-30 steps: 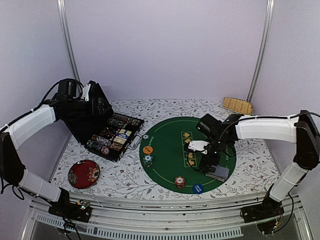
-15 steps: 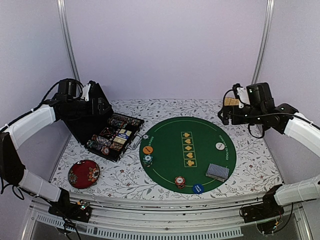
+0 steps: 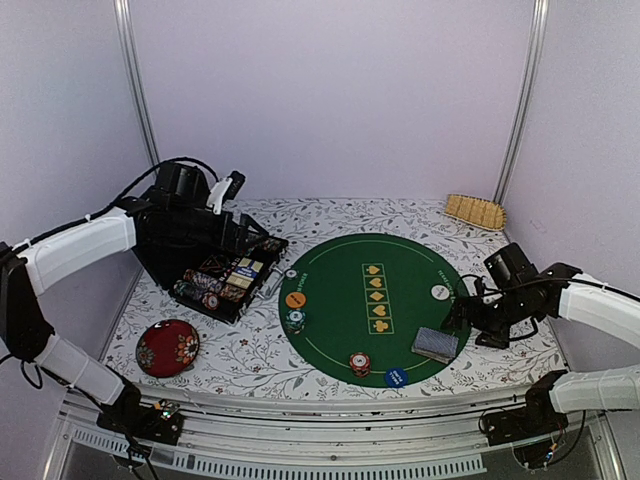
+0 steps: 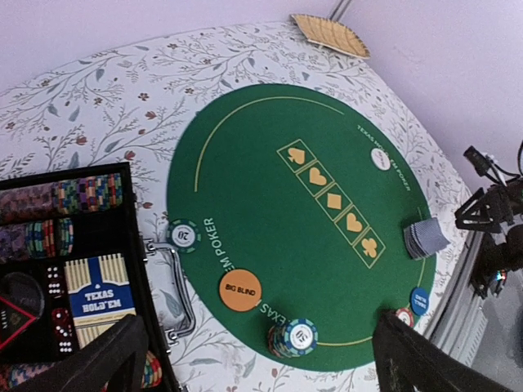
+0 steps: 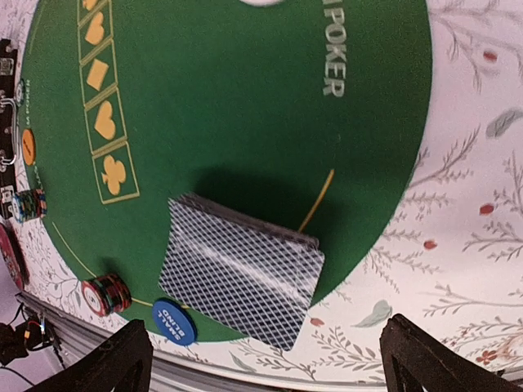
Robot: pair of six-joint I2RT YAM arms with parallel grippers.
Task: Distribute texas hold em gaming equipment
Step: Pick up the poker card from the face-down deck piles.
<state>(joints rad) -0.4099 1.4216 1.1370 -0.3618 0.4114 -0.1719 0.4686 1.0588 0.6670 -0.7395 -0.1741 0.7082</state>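
A round green poker mat [image 3: 375,300] holds a grey-blue patterned deck of cards [image 3: 436,345], an orange disc [image 3: 295,299], a white disc [image 3: 440,292], a blue disc [image 3: 396,377], a red chip stack [image 3: 360,363] and a green chip stack [image 3: 295,320]. My right gripper [image 3: 465,320] is open and hovers just right of the deck [image 5: 241,269], with nothing between its fingers. My left gripper [image 3: 245,238] is open and empty above the open chip case [image 3: 215,270]. The left wrist view shows the orange disc [image 4: 240,289] and green stack [image 4: 296,336] below it.
The black case [image 4: 65,278] holds chip rows, dice and a boxed deck. One loose chip [image 4: 183,235] lies by its handle. A dark red floral dish [image 3: 167,347] sits front left. A tan woven piece [image 3: 475,211] lies back right. The table's front edge runs close to the deck.
My right arm swung up to the back right, then came down low beside the deck. My left arm shifted right over the case. The equipment on the mat has not moved.
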